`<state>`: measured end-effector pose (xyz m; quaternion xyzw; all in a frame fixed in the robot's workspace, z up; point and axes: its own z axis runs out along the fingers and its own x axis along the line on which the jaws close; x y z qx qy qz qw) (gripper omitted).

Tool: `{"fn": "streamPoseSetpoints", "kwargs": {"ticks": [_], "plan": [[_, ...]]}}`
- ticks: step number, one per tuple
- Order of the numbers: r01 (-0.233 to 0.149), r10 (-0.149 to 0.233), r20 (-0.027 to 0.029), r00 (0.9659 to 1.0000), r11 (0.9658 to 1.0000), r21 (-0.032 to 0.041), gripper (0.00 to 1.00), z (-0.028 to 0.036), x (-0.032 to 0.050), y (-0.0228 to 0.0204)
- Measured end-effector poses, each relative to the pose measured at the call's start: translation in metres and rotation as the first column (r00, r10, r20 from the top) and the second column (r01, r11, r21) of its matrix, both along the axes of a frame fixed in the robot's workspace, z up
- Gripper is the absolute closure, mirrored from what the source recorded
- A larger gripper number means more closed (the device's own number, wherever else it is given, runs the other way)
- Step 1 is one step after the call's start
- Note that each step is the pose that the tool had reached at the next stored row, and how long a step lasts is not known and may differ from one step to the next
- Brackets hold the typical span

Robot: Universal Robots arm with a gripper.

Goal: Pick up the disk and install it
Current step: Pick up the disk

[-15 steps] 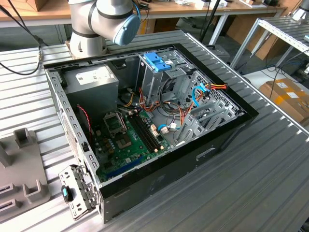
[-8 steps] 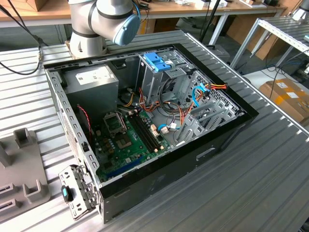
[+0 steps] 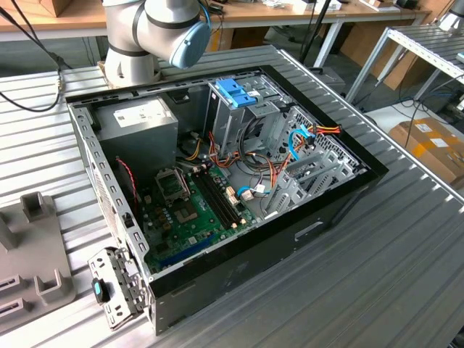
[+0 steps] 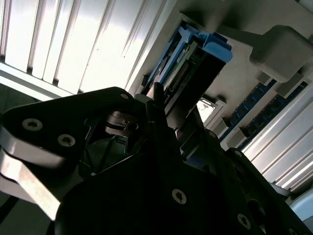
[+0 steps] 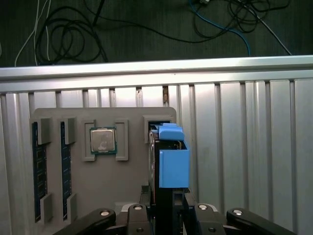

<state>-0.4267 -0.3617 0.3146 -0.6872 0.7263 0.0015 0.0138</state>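
The near end of the disk (image 5: 168, 161) is cut off behind the end effector (image 5: 167, 208), and its faces show only edge-on. It is a dark slab with bright blue rails. It stands upright at a slot in the grey tray (image 5: 78, 196) on the ribbed surface (image 5: 244, 147). The end effector is clamped on its two faces.

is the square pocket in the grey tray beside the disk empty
No, in the first wrist view a square metal-topped chip sits in that pocket of the grey tray, beside the disk.
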Motion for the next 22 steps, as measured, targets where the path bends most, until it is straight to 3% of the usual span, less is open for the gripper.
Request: {"fn": "streamPoseSetpoints", "kwargs": {"ticks": [11, 19, 22], "plan": [[0.000, 0.000, 0.0001, 1.0000, 1.0000, 0.0000, 0.65, 0.0028, 0.0000, 0.0000], [0.000, 0.000, 0.0000, 1.0000, 1.0000, -0.0014, 0.65, 0.0129, 0.0000, 0.0000], [0.000, 0.000, -0.0001, 1.0000, 1.0000, -0.0023, 0.65, 0.0217, 0.0000, 0.0000]]}}
